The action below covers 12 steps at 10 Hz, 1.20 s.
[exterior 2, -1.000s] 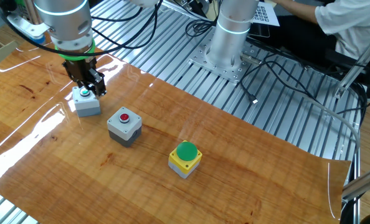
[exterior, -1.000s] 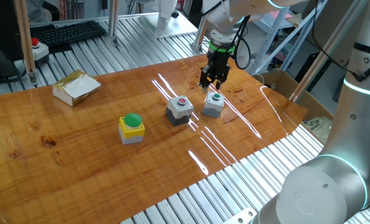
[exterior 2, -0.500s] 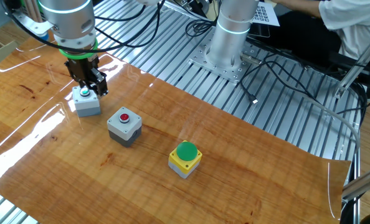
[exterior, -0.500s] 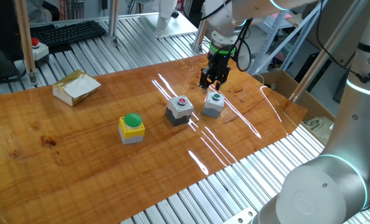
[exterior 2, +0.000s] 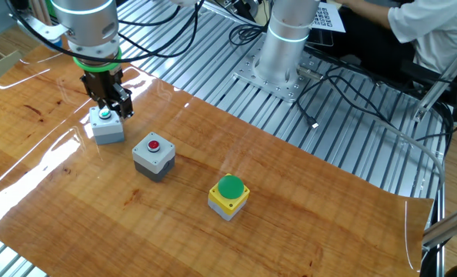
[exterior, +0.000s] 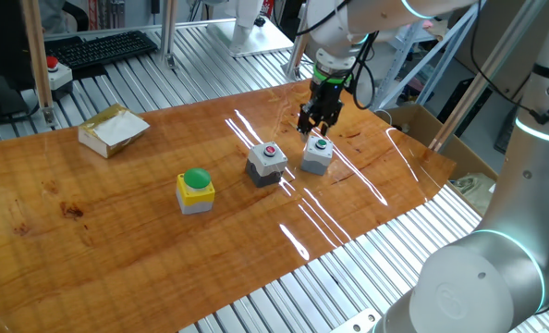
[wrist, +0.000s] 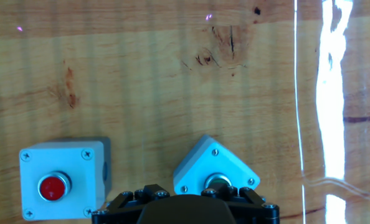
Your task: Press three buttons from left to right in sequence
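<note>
Three button units stand in a row on the wooden table. The yellow-topped unit with the big green dome point(exterior: 196, 189) point(exterior 2: 228, 195) is apart from the hand. The grey unit with the small red button point(exterior: 267, 162) point(exterior 2: 153, 155) point(wrist: 60, 180) is in the middle. The grey unit with the small green button point(exterior: 317, 154) point(exterior 2: 107, 127) point(wrist: 216, 174) sits turned at an angle. My gripper point(exterior: 312, 126) point(exterior 2: 114, 111) hangs just over this last unit, at its far side. In the hand view the hand's dark body point(wrist: 185, 208) covers the fingertips, so their gap is hidden.
A pale open carton point(exterior: 113, 129) lies at the table's far left. A red mushroom button on a pale box point(exterior: 54, 72) and a keyboard point(exterior: 99, 48) sit behind it. A cardboard box point(exterior: 420, 123) stands off the right edge. The arm's base point(exterior 2: 282, 46) and cables point(exterior 2: 344, 92) are behind the table.
The hand has lowered slightly over the grey green-button unit. The three units have not moved.
</note>
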Tool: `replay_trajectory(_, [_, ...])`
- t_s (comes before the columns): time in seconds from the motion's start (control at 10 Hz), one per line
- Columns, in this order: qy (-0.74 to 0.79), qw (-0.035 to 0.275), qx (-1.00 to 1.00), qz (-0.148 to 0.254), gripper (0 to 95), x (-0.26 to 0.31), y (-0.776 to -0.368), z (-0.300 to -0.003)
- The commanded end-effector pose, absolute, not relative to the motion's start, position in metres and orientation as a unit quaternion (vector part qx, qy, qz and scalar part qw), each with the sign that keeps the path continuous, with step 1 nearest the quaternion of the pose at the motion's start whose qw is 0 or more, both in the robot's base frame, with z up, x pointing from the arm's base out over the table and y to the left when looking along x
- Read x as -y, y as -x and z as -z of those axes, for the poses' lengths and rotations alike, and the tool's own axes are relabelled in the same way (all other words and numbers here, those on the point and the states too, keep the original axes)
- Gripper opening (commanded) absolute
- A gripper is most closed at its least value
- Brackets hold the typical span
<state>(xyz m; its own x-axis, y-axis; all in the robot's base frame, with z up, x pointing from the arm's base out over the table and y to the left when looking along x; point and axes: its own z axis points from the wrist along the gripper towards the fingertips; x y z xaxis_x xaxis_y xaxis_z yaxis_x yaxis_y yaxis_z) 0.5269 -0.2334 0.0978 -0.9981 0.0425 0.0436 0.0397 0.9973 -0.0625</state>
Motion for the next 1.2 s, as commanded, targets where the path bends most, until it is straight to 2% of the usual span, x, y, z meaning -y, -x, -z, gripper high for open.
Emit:
replay_trajectory(0.1, [0.02,0.02,0.999,-0.029,57.0,0.235,-0.525,-0.094])
replay_trajectory(1.2, [0.025,0.016,0.999,-0.028,57.0,0.234,-0.522,-0.082])
